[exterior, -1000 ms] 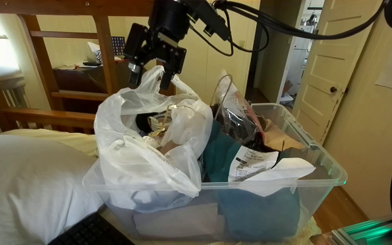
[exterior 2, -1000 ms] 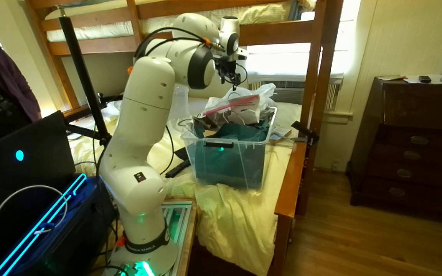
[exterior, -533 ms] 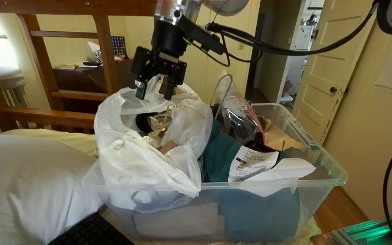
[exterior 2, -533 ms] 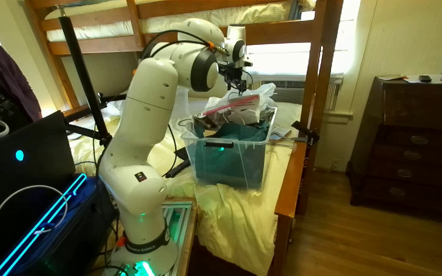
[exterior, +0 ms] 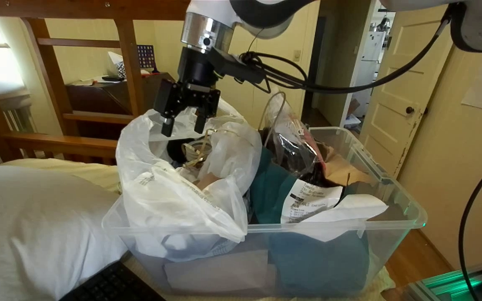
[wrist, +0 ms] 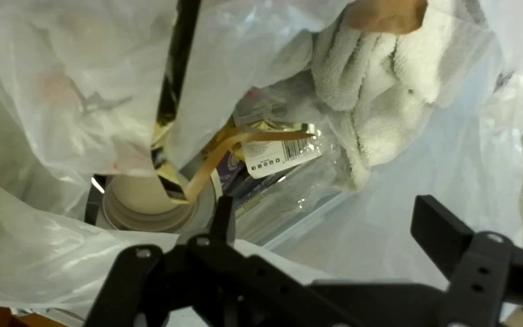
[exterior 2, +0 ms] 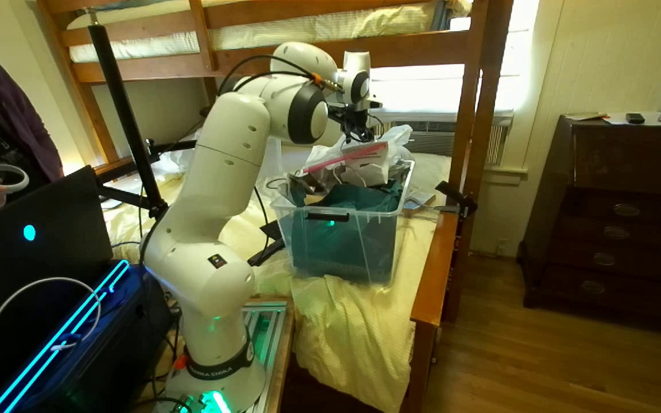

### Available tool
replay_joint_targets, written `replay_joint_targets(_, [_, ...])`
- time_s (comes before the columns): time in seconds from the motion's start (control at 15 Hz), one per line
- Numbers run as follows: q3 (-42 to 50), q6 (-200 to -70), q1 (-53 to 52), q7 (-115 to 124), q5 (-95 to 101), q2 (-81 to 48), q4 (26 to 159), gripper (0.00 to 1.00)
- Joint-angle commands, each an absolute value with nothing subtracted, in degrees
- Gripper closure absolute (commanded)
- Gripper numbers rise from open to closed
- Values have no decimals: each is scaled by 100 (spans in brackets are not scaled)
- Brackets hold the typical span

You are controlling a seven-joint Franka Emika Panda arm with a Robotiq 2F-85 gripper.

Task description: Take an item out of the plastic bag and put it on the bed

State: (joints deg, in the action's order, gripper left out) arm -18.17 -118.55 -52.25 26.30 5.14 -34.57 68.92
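At six o'clock from the black two-fingered gripper (exterior: 183,127), in an exterior view, the crinkly white plastic bag (exterior: 174,207) gapes. The jaws stand apart, holding nothing, so the task seems barely begun: gripping, lifting and placing on the puffy white bedding (exterior: 40,225), at eight o'clock, remain. In the bag, by the wrist view, the fluffy white cloth (wrist: 379,122) lies at one o'clock from the gripper, the round cream roll (wrist: 150,216) at nine; which is wanted is unclear.
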Motion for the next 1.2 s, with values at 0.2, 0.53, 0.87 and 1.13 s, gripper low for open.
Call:
replay_joint_targets(0.2, [-1808, -11773, -5405, 1932, 439, -4219, 5868, 0])
replay_joint_targets(0.53, [-1884, -11795, -5362, 1580, 368, -4546, 5611, 0])
replay_joint_targets(0.87, [-1924, -11749, -5312, 1415, 294, -4781, 5463, 0])
replay_joint_targets(1.13, [-1872, -11648, -5318, 1316, 376, -4954, 5288, 0])
